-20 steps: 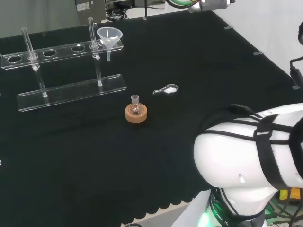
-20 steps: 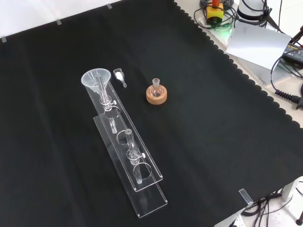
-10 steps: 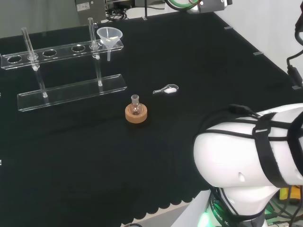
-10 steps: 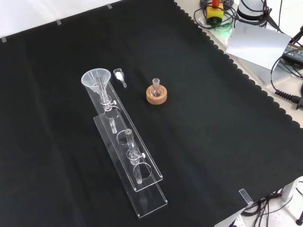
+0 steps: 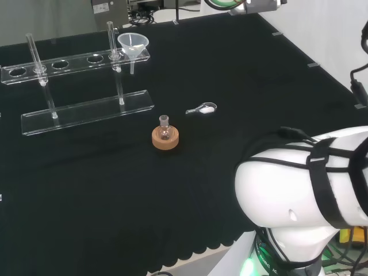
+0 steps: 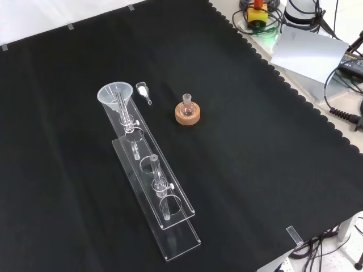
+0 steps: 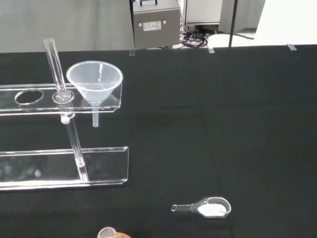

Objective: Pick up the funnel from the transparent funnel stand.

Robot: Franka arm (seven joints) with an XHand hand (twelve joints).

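A clear funnel (image 5: 133,43) sits in the end hole of the transparent funnel stand (image 5: 69,60), at the upper left of the head view. In the front view the funnel (image 6: 115,93) is at the upper end of the stand (image 6: 161,211), with its stem hanging down through the top plate. The wrist view faces the funnel (image 7: 95,82) from some distance, with the stand's top plate (image 7: 10,105) running off beside it. Two upright clear posts carry the top plate above the base plate.
A small round flask on a cork ring (image 5: 165,137) stands mid-cloth, seen also in the front view (image 6: 187,113). A clear scoop holding white powder (image 5: 202,108) lies to its right in the head view. The arm's white link (image 5: 305,184) bulks at the lower right.
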